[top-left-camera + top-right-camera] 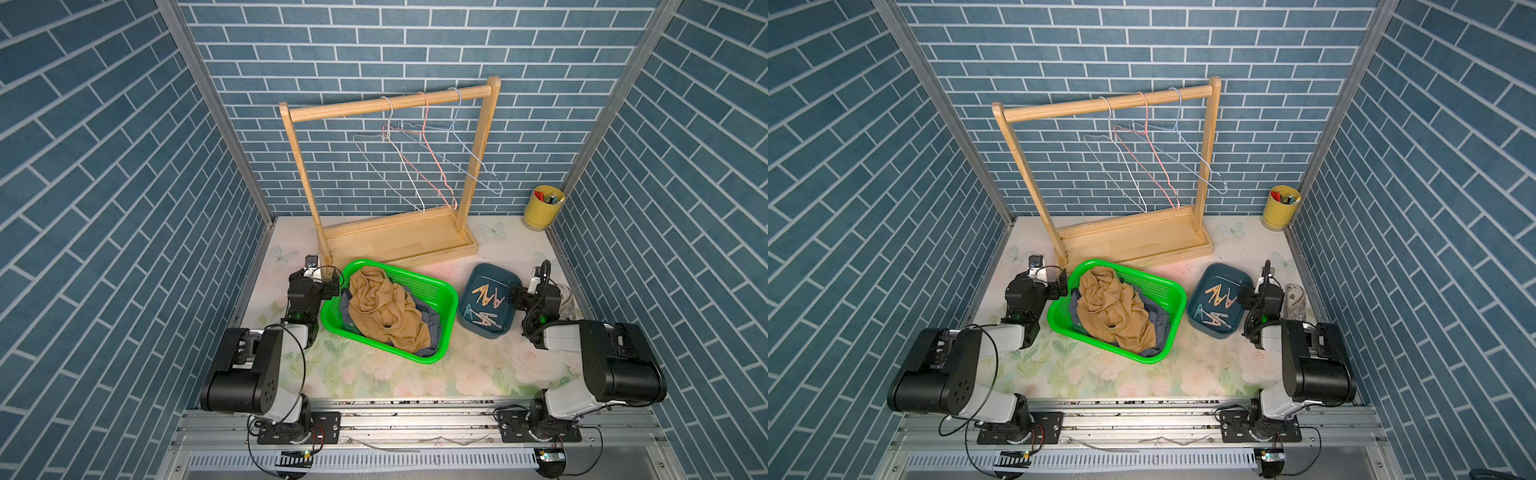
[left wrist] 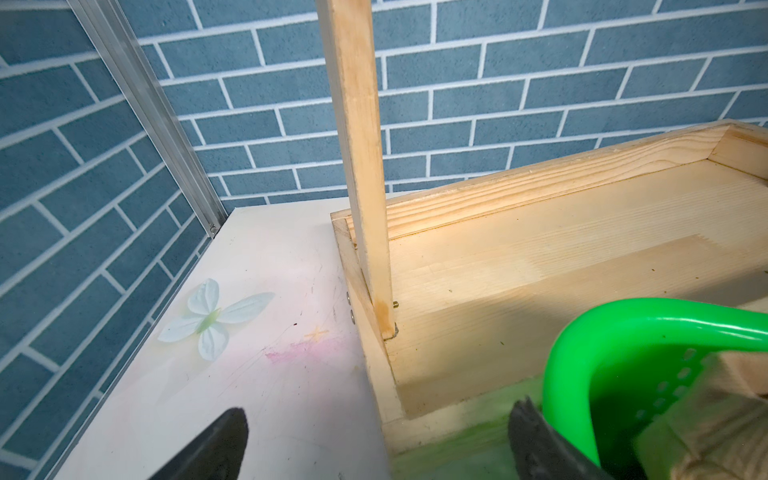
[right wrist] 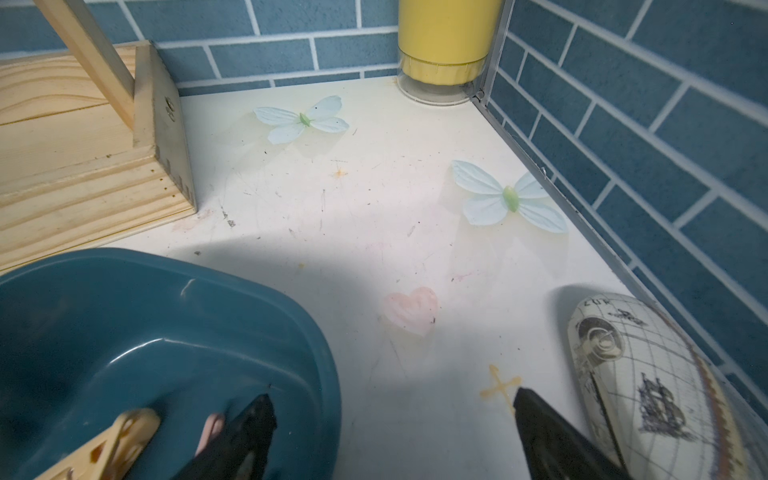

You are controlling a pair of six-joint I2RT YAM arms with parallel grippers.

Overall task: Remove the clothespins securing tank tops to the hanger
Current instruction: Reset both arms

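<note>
Top views: a wooden clothes rack [image 1: 395, 239] stands at upper centre of the frame on a floral table [image 1: 415, 374]. Three wire hangers [image 1: 426, 114], white, pink and blue, hang from its rail, bunched toward the right post.

At frame centre lies a green basket [image 1: 424, 286] holding the tank tops [image 1: 382, 311]. The tan-brown one is crumpled on top, and grey-blue fabric [image 1: 434, 324] shows beneath it along the basket's edges.

Right of centre sits a dark teal tray [image 1: 490, 272], just beside the basket. The clothespins [image 1: 486, 303] lie loose inside it, in tan, pink and pale teal, well apart from the hangers.

A yellow cup [image 1: 542, 212] of pens stands in the far right corner of the table.

The left gripper [image 1: 334, 284] sits at the basket's left rim, near the rack's left post. In the left wrist view its fingers [image 2: 216, 440] are spread wide with nothing between them. One is over the table and one just beside the basket [image 2: 623, 332] rim.

The right gripper [image 1: 515, 291] sits at the tray's right edge. In the right wrist view it [image 3: 392, 395] is likewise spread and empty. One finger is over the tray [image 3: 124, 332], near a tan and a pink clothespin. The other is beside a rounded object with a map print [image 3: 644, 374].
</note>
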